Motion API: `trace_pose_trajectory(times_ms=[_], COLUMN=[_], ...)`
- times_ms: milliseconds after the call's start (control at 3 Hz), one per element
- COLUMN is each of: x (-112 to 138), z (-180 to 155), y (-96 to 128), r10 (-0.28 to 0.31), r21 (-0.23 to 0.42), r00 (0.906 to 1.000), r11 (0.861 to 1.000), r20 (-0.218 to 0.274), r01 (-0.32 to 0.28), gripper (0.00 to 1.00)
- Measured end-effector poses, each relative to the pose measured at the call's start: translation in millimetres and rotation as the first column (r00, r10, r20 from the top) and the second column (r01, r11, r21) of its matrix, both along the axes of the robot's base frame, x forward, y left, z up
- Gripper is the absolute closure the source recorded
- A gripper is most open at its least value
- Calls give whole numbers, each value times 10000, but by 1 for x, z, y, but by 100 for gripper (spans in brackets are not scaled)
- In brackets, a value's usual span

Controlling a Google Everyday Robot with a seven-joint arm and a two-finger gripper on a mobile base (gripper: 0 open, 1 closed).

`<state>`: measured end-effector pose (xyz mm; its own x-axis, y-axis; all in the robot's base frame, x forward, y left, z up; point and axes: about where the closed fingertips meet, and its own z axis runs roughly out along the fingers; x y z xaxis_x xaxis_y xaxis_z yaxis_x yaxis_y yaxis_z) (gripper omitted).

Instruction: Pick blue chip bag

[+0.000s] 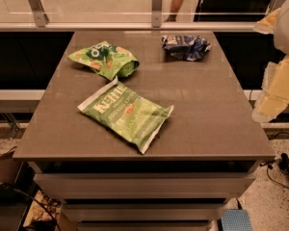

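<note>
The small dark-blue foil chip bag [185, 47] lies far-right on the brown desk [202, 124], long axis left-right. The pale gripper [274, 88] hangs beside the right edge; I cannot tell whether it is open.

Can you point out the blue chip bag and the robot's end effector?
blue chip bag [185, 47]: camera view, its crumpled middle.
end effector [274, 94]: camera view, pale body at the right edge.
</note>
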<state>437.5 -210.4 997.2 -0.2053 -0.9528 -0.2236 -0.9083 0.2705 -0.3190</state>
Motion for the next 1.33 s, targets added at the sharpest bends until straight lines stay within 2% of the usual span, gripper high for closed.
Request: trace_pose_trajectory(times_ms=[333, 667, 1333], x=[0, 6, 44], z=[0, 0, -4], y=[0, -2, -11], r10=[0, -313, -1278], r21=[0, -362, -1070], r00=[10000, 9993, 9860], r11=[10000, 9988, 9845], r20=[0, 185, 1074], r01=[0, 320, 1392], gripper=[0, 0, 0])
